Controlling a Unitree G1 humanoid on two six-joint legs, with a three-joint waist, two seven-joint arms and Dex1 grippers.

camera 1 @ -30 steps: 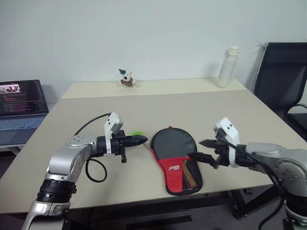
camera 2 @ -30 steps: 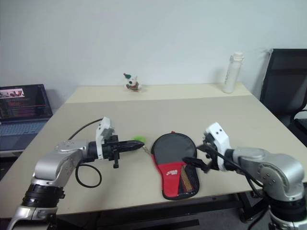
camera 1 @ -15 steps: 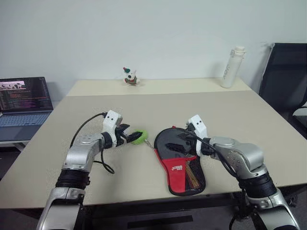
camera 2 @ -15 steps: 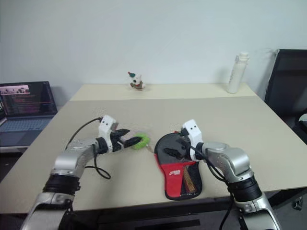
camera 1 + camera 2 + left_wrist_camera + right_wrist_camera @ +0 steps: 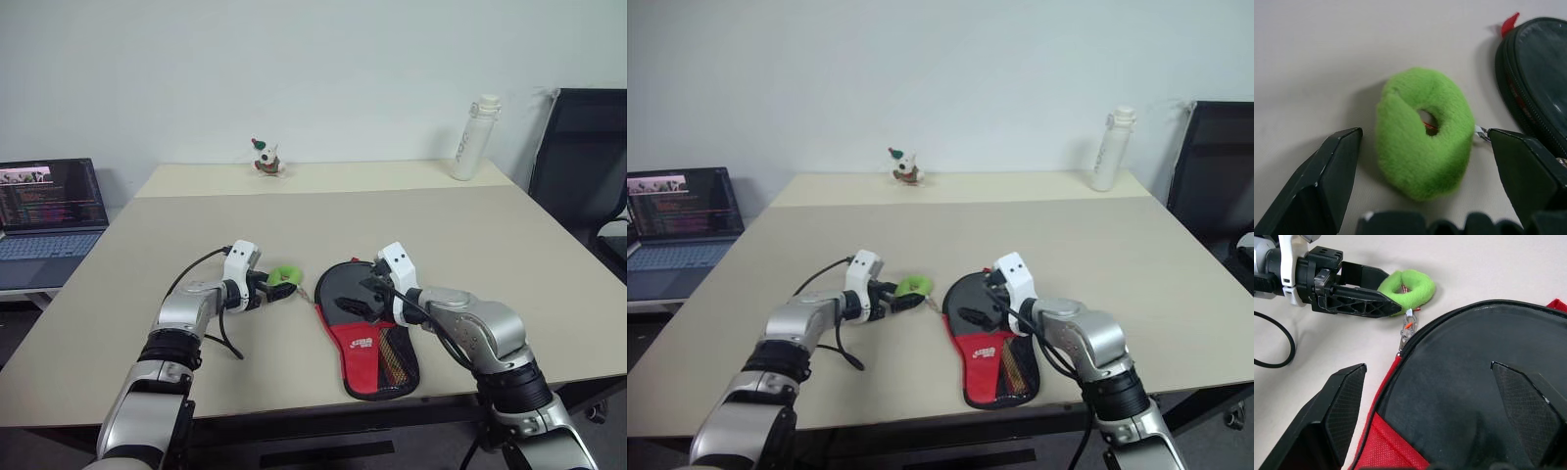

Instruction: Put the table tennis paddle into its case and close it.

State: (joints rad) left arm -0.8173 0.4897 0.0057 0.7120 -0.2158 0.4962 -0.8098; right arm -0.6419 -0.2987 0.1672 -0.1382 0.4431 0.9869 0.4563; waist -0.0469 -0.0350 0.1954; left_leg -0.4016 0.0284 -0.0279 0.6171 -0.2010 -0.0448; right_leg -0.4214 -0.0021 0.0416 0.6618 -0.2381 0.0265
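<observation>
The case [image 5: 364, 328], a black fabric pouch with a red lower part, a white logo and a mesh pocket, lies flat on the table [image 5: 470, 255] near its front edge. A fuzzy green ring [image 5: 1422, 132] hangs off the case's zip pull [image 5: 1407, 331] by a short clip. My left gripper [image 5: 287, 288] is open, its fingers [image 5: 1334, 171] standing on either side of the ring. My right gripper [image 5: 1428, 366] is open just over the case's round black top. The table tennis paddle is hidden.
An open laptop [image 5: 44, 206] stands off the table's left side. A small toy figure [image 5: 263, 157] and a white bottle [image 5: 471, 137] stand at the far edge. A black chair [image 5: 583, 157] is at the right.
The left gripper went from shut to open and moved forward and down to straddle the green ring. The right gripper swung left over the case's top. The camera also shifted.
</observation>
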